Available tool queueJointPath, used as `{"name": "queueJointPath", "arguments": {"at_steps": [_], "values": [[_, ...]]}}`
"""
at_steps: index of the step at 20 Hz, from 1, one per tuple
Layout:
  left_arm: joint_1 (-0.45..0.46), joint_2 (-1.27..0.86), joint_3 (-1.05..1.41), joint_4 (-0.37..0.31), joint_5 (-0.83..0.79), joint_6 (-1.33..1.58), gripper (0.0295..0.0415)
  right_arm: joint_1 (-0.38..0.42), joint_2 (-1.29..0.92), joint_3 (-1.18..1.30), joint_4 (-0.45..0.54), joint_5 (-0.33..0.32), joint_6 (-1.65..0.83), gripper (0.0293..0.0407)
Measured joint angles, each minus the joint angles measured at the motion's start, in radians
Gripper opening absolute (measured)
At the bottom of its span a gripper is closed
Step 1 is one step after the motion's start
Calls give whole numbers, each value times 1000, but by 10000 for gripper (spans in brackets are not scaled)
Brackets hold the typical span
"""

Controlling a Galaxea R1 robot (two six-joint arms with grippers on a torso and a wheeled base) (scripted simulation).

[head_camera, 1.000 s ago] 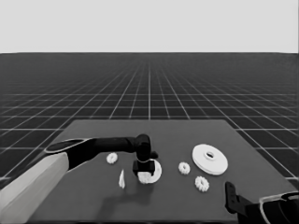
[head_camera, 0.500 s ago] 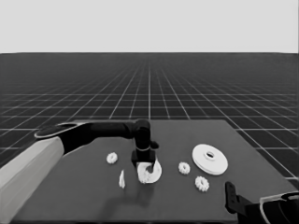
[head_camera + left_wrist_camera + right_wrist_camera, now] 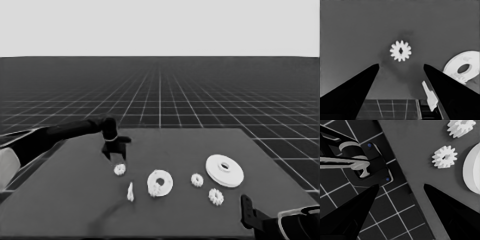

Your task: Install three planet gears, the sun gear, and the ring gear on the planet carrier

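head view: we place things by the smaller round part (image 3: pixel 160 183). the larger round part (image 3: pixel 225 170) lies well to its right, with two gears (image 3: pixel 197 179) between and one gear (image 3: pixel 119 170) to its left. a toothed piece sits at the smaller part's near rim, likely a seated gear. the left gripper (image 3: pixel 114 150) hovers over the left gear, fingers spread, holding nothing. we judge a fetch is starting: descend, straddle, close. only the left wrist view shows that gear (image 3: pixel 400 50) lying clear between the fingertips. the right gripper (image 3: pixel 401 185), spread and empty, waits at the near right corner.

Planet gear (image 3: pixel 119 170) left of planet carrier (image 3: pixel 160 183); ring gear (image 3: pixel 224 170) apparently rightmost.
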Motion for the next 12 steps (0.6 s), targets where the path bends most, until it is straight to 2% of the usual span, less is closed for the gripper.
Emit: {"name": "queueJointPath", "arguments": {"at_steps": [1, 3, 10, 12], "values": [[67, 17, -43, 57, -49, 20, 385, 0, 0, 0, 0, 0, 0, 385], [145, 46, -112, 103, -101, 50, 385, 0, 0, 0, 0, 0, 0, 385], [176, 66, -159, 122, -130, 71, 385, 0, 0, 0, 0, 0, 0, 385], [176, 65, -161, 123, -130, 72, 317, 0, 0, 0, 0, 0, 0, 385]]}}
